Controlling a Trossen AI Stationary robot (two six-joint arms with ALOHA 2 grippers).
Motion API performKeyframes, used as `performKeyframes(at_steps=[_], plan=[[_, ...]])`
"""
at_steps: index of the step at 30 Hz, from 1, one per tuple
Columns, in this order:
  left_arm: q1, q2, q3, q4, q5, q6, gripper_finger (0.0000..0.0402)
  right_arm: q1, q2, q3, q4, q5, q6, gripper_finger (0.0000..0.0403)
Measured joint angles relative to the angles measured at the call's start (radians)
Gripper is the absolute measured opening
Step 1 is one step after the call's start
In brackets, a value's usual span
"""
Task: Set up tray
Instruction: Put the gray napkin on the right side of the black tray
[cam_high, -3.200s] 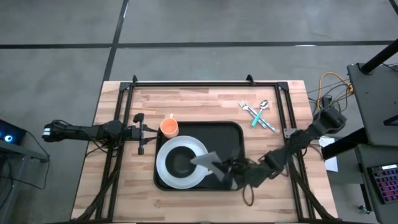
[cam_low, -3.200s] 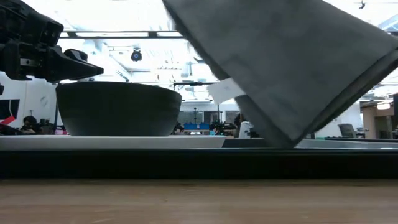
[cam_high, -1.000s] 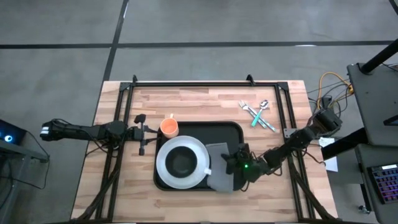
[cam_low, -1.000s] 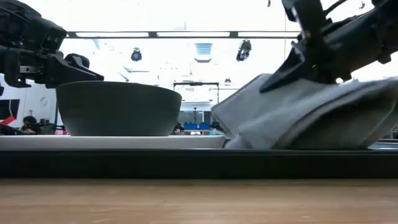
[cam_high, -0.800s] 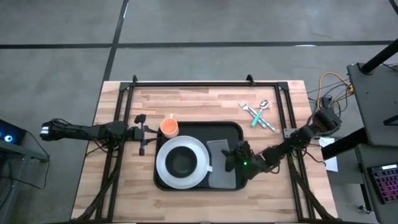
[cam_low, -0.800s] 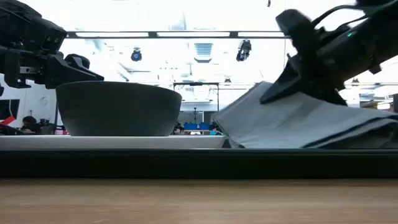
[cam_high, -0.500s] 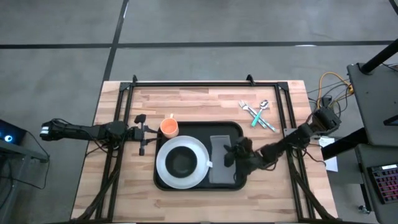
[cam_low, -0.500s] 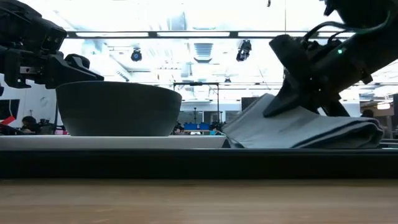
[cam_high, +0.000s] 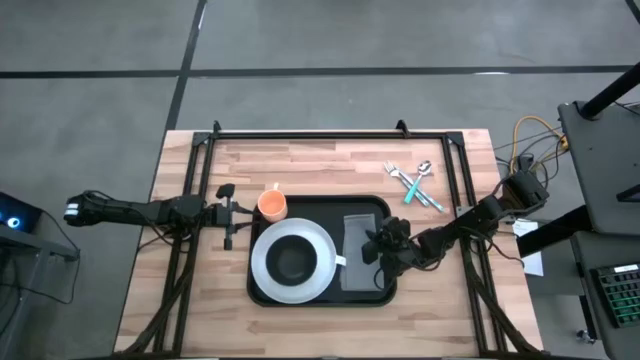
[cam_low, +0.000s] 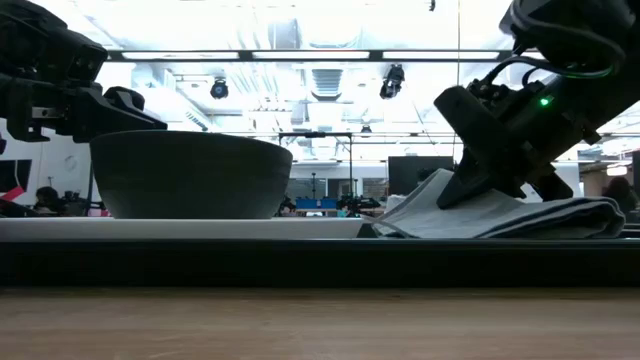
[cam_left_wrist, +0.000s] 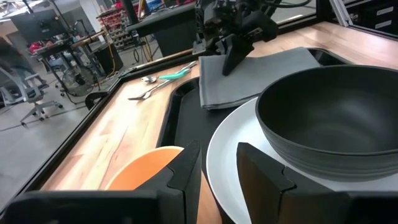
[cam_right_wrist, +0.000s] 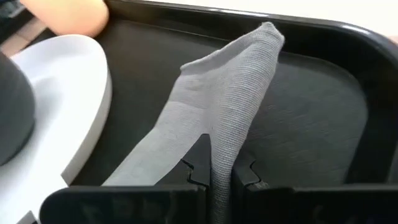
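While right hand (cam_high: 372, 247) pinches napkin (cam_high: 357, 252) at tray's (cam_high: 320, 206) three o'clock | we advise: lay flat, then release | left hand (cam_high: 231, 212) narrow, empty.

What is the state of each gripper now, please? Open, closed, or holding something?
Left gripper: fingers apart, holding nothing, beside the orange cup.
Right gripper: closed on the grey napkin, over the tray.

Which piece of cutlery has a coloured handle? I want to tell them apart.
The one with the teal handle, lying crossed with the all-metal pieces on the bare table beyond the tray.
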Motion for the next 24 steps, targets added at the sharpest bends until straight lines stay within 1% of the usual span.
performKeyframes(at_steps=[3,9,24], plan=[[0.000,0.000,0.000,0.000,0.000,0.000,0.0084,-0.013,-0.004,0.000,-0.021,-0.011,-0.003,0.0009],[0.000,0.000,0.000,0.000,0.000,0.000,0.0084,-0.024,-0.018,0.000,-0.056,-0.072,-0.006,0.0008],[0.000,0.006,0.000,0.000,0.000,0.000,0.0084,-0.024,-0.038,0.000,-0.074,-0.077,-0.008,0.0008]])
